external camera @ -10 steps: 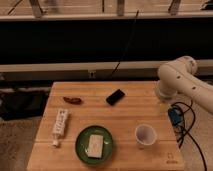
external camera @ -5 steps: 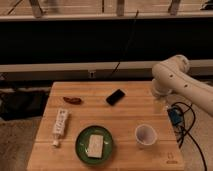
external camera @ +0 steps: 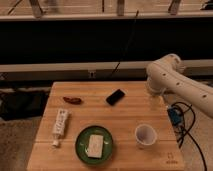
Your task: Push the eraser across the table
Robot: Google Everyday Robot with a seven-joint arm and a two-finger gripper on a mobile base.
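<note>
Near the tabletop's (external camera: pixel 125 120) front right corner a small dark mark is showing, unreadable; farther back the eraser (external camera: pixel 115 96) is lying untouched toward the far edge, so the push is looking not yet begun; the pincer (external camera: pixel 156 93) is hovering to its right, apart from it, its state impossible to tell.

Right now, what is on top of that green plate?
A pale rectangular block lies flat on the green plate; the plate's middle under it is covered. The gripper is well away, at the far right edge of the table.
</note>
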